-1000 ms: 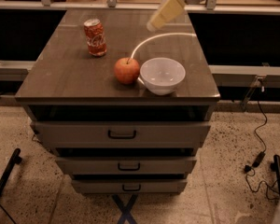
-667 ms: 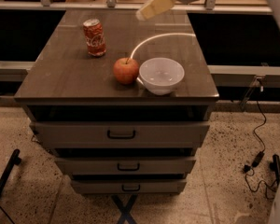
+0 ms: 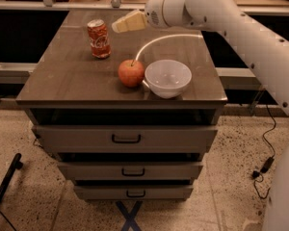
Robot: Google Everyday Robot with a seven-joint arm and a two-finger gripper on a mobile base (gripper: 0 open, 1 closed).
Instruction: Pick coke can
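The coke can (image 3: pixel 98 38) stands upright on the far left part of the dark cabinet top (image 3: pixel 77 81). It is red with white script and a silver top. My gripper (image 3: pixel 119 26) reaches in from the right on a white arm and hovers just right of the can's top, a little above the surface and apart from the can. Its cream-coloured fingers (image 3: pixel 130 21) point left toward the can.
A red apple (image 3: pixel 131 72) sits mid-table, touching a white bowl (image 3: pixel 167 77) on its right. The cabinet has three drawers (image 3: pixel 125 138) below. My white arm (image 3: pixel 231 23) crosses the right side. A cable (image 3: pixel 266 143) lies on the floor at right.
The arm has swung left and come lower, bringing the gripper from above the bowl's far side to just beside the can. Can, apple and bowl have not moved.
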